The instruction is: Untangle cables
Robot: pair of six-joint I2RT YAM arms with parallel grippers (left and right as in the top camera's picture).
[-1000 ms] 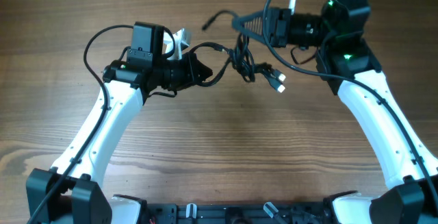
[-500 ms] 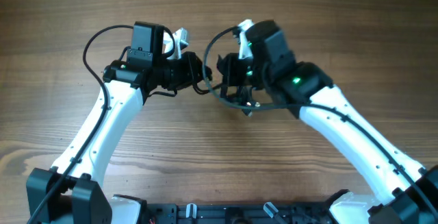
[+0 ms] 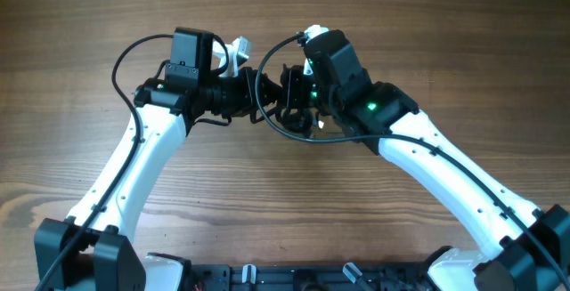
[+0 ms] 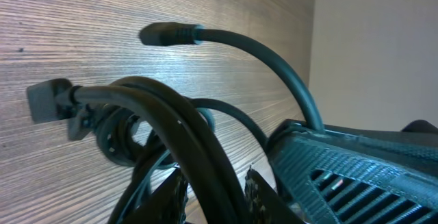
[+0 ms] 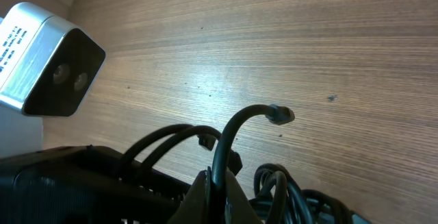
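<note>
Meeting over the bench (image 3: pixel 294 211), both arms crowd the cables (image 4: pixel 179 118), a black knotted bundle bunched between them; right claw (image 5: pixel 214 190) is pinched together on one strand, which arches up to a small plug (image 5: pixel 279 114); left claw (image 4: pixel 215 200) has strands running between its fingers; whether it grips them, I cannot tell.

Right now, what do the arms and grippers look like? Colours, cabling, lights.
The left arm and right arm have white link shells with black joints and bases. The left gripper and right gripper are black. A thick black wire loops off the left arm. There is a green light on the right wrist housing and a white camera box by the left wrist.
</note>
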